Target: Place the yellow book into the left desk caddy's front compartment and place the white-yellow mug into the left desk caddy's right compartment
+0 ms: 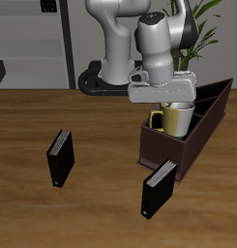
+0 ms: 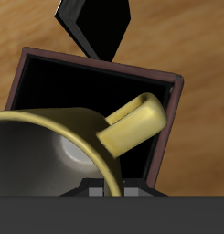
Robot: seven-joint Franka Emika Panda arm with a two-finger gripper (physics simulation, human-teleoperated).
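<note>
Over the big square bin of the left desk caddy point(image 1: 209, 118) hangs the gripper point(image 1: 166, 101), and from where I stand it seems to be carrying the white-yellow mug point(image 1: 178, 117) by its rim; the wrist view shows the rim running right up to the finger bases, so I take the fingers to be pinched onto the mug's wall, though the tips themselves are hidden. The mug sits upright, mouth up, still high over the right compartment point(image 2: 104, 101), its base about level with the wall tops, its yellow handle point(image 2: 133, 128) sticking out sideways toward the caddy's long left side wall. Its long axis runs straight up and down.

To finish this step well, I would say: lower it plumb until the base meets the bin floor, keeping the handle clear of the maroon wall it points at, since the gap there looks slim. Only then spread the fingers, and lift straight up so the rim is not dragged and the mug is not tipped.

Two black books point(image 1: 60, 158) point(image 1: 158, 189) stand on the table nearer the front edge, one just beside the caddy's end. I cannot make out the yellow book on the table; whether it sits in a slot is hidden from me.
</note>
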